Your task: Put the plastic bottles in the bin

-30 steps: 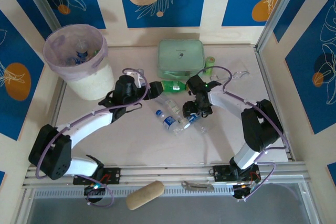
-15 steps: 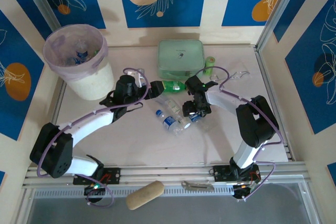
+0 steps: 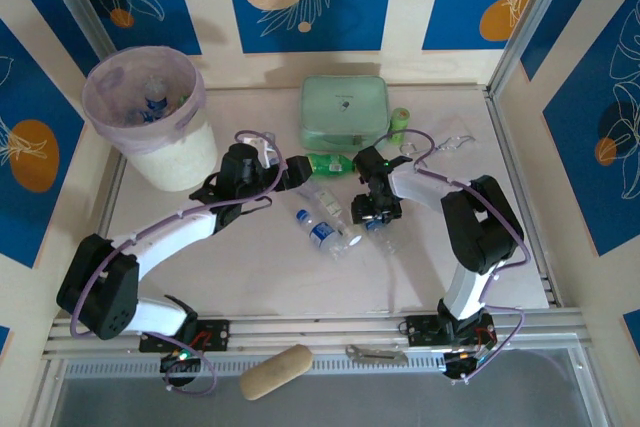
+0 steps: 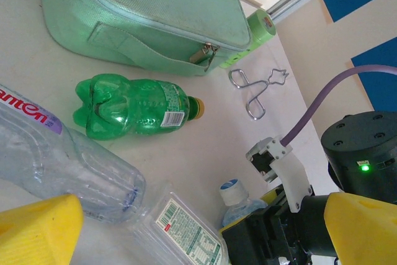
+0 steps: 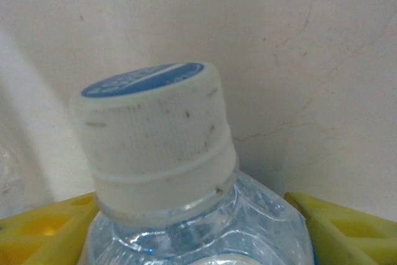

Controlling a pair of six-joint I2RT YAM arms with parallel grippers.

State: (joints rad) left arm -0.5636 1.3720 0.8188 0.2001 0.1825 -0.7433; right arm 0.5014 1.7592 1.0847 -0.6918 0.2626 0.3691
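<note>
Clear plastic bottles (image 3: 322, 232) lie mid-table, and a green one (image 3: 328, 163) lies in front of the mint case. The lined bin (image 3: 190, 112) stands at the far left with bottles inside. My right gripper (image 3: 378, 222) is down on a clear bottle (image 5: 186, 215) with a blue-topped white cap; its yellow fingers (image 5: 338, 221) press the bottle's shoulders on both sides. My left gripper (image 3: 298, 173) stands open just left of the green bottle (image 4: 133, 107), with a clear bottle (image 4: 56, 153) and a flattened one (image 4: 186, 231) on the table beyond its fingers (image 4: 37, 228).
The mint-green zip case (image 3: 345, 112) lies at the back centre, with a small upright green bottle (image 3: 400, 124) at its right. A wire clip (image 3: 450, 142) lies further right. A tan roll (image 3: 275, 372) and a metal tool (image 3: 375, 354) sit below the front rail.
My right gripper has shifted slightly left and its fingers have closed in onto the clear bottle. The left arm has held still.
</note>
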